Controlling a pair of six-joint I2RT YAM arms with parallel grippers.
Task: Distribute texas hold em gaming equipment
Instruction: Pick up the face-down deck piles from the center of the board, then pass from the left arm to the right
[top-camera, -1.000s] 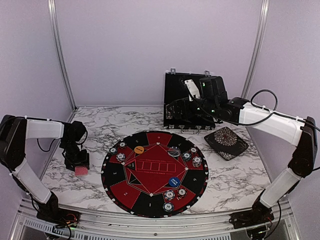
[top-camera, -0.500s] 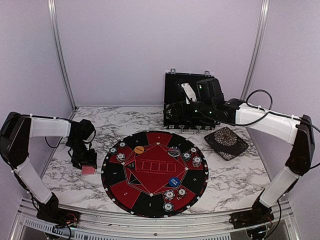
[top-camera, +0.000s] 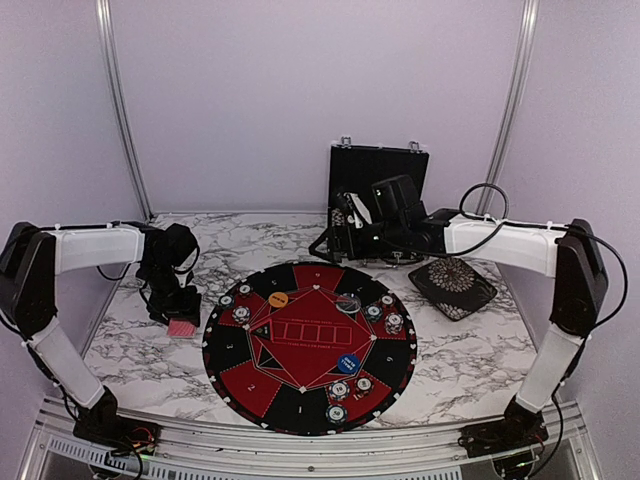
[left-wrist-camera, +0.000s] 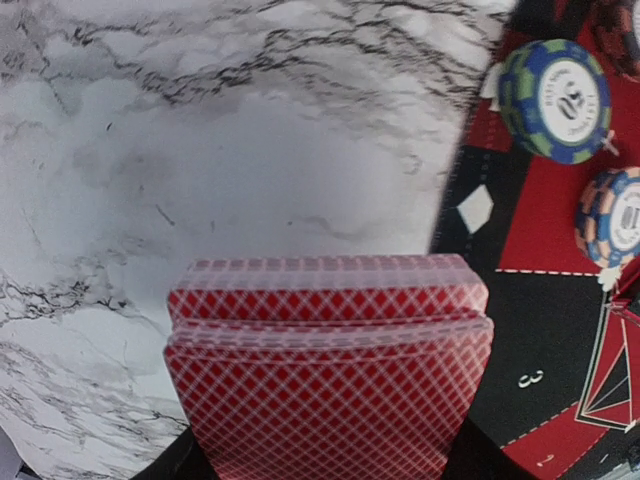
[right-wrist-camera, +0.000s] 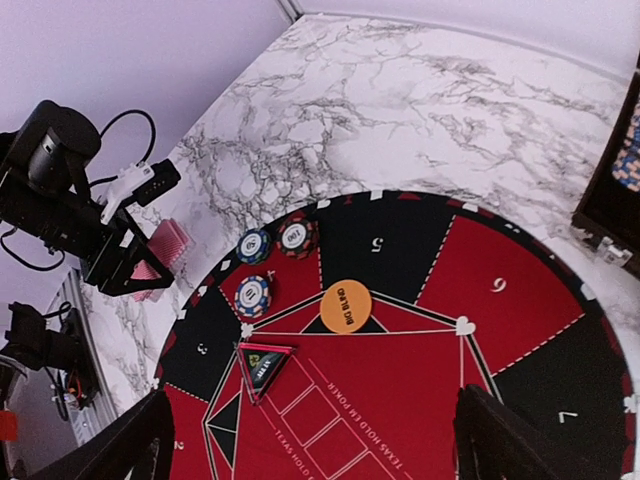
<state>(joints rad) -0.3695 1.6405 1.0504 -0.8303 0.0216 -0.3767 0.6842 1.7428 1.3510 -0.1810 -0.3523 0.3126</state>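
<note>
red-backed card deck (left-wrist-camera: 325, 380) pinched between left gripper (top-camera: 181, 316) fingers, right gripper (right-wrist-camera: 312, 420) fingers spread wide, orange button disc (right-wrist-camera: 345, 306) ahead of them

Of my 2 arms, the left arm (top-camera: 95, 248) bends inward and low, left gripper (top-camera: 181, 318) pointing down, clamped on the card deck (left-wrist-camera: 330, 380); the right arm (top-camera: 500, 240) stretches leftward, right gripper (top-camera: 348, 218) spread wide, holding nothing.

smooth white marble-look table (left-wrist-camera: 250, 180), faintly glossy; red-backed playing cards (left-wrist-camera: 330, 400) look slick paper; round mat (right-wrist-camera: 520, 330) matt.
</note>
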